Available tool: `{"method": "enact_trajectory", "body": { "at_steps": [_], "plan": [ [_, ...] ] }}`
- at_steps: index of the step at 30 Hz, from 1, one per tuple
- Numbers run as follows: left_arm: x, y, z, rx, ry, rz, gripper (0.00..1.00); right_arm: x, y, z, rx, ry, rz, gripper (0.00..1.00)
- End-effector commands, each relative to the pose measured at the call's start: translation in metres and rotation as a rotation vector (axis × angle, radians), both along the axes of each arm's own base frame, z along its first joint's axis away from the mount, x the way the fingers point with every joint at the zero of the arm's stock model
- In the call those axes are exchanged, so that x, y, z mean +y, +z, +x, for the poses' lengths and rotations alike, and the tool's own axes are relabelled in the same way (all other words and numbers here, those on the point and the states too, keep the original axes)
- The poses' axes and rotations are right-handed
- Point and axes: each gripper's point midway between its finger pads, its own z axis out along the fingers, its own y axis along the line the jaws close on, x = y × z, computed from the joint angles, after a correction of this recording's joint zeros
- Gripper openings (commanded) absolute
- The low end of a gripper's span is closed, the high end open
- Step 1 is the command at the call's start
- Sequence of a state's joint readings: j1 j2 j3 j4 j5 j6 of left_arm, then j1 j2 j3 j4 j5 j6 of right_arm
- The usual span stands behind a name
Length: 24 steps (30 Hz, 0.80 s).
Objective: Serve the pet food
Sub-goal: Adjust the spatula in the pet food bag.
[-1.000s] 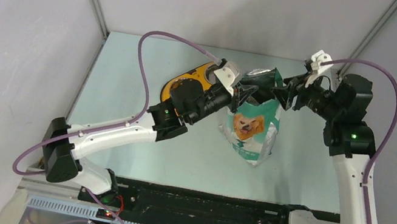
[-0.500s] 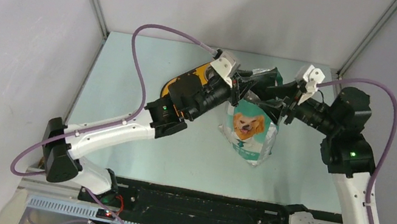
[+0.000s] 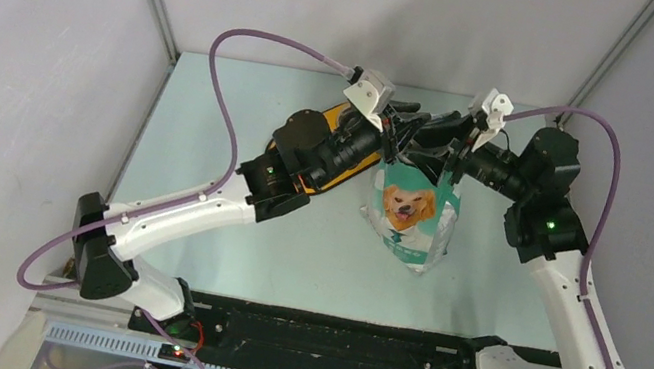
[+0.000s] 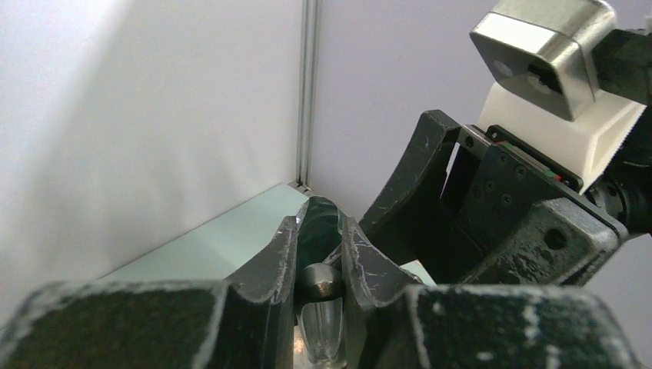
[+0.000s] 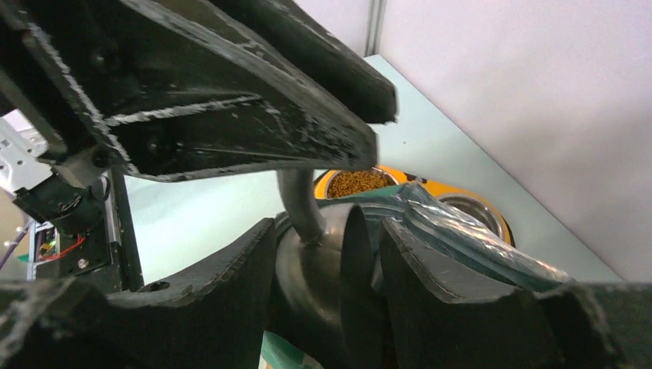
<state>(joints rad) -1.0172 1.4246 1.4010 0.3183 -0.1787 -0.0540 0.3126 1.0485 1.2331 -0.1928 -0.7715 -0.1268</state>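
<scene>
The teal-and-white bag (image 3: 409,214) with a dog print stands upright mid-table. My left gripper (image 3: 400,139) hangs over its mouth, shut on the handle of a grey metal scoop (image 4: 319,280). In the right wrist view the scoop's cup (image 5: 315,261) sits between the fingers of my right gripper (image 5: 327,227), which stand apart. The bag's rim (image 5: 454,231) lies behind the right-hand finger. Pet food (image 5: 357,182) fills one steel cup of an orange feeder (image 5: 430,188) behind the bag. In the top view the right gripper (image 3: 432,152) meets the left one above the bag.
The orange feeder (image 3: 281,143) lies left of the bag, mostly under my left forearm; its second steel cup (image 5: 469,209) looks empty. Grey walls close in the back and both sides. Bare green tabletop (image 3: 207,153) lies to the left and in front of the bag.
My right gripper has swung left from the bag's right corner to over its mouth, next to the left gripper. The left wrist has risen slightly toward the back, still holding the scoop.
</scene>
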Motion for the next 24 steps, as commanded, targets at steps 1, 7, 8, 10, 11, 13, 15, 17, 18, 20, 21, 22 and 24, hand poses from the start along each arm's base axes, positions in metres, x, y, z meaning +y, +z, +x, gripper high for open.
{"method": "enact_trajectory", "body": {
  "at_steps": [1,7,8,10,11,13,15,17,18,20,21,22,24],
  "plan": [
    [0.010,0.047,-0.002,-0.058,-0.002,-0.110,0.00,0.012,0.019,-0.013,-0.122,0.095,0.011,0.57],
    [0.007,0.051,-0.006,-0.063,-0.027,-0.115,0.00,0.018,0.013,-0.023,-0.168,0.149,-0.032,0.56],
    [0.007,0.051,-0.006,-0.063,-0.029,-0.114,0.00,0.019,0.012,-0.021,-0.174,0.146,-0.041,0.55],
    [0.008,0.052,-0.009,-0.062,-0.039,-0.114,0.00,0.021,0.006,-0.018,-0.171,0.143,-0.055,0.53],
    [0.009,0.052,-0.011,-0.058,-0.047,-0.115,0.00,0.021,0.005,-0.016,-0.172,0.141,-0.060,0.53],
    [0.012,0.053,-0.016,-0.054,-0.060,-0.126,0.00,0.021,0.002,-0.013,-0.181,0.137,-0.073,0.50],
    [0.017,0.055,-0.022,-0.054,-0.075,-0.142,0.00,0.021,0.001,-0.011,-0.190,0.137,-0.079,0.47],
    [0.020,0.057,-0.029,-0.048,-0.100,-0.156,0.00,0.023,0.002,-0.011,-0.204,0.149,-0.080,0.44],
    [0.018,0.056,-0.032,-0.041,-0.119,-0.158,0.00,0.024,0.002,-0.011,-0.209,0.158,-0.079,0.41],
    [0.020,0.056,-0.036,-0.034,-0.136,-0.163,0.00,0.025,0.002,-0.013,-0.226,0.178,-0.085,0.37],
    [0.023,0.059,-0.038,-0.038,-0.137,-0.169,0.00,0.025,0.001,-0.014,-0.238,0.185,-0.094,0.35],
    [0.026,0.058,-0.038,-0.034,-0.131,-0.173,0.00,0.025,-0.001,-0.015,-0.239,0.189,-0.099,0.34],
    [0.029,0.060,-0.040,-0.041,-0.131,-0.182,0.00,0.024,-0.002,-0.018,-0.260,0.202,-0.116,0.34]
  ]
}}
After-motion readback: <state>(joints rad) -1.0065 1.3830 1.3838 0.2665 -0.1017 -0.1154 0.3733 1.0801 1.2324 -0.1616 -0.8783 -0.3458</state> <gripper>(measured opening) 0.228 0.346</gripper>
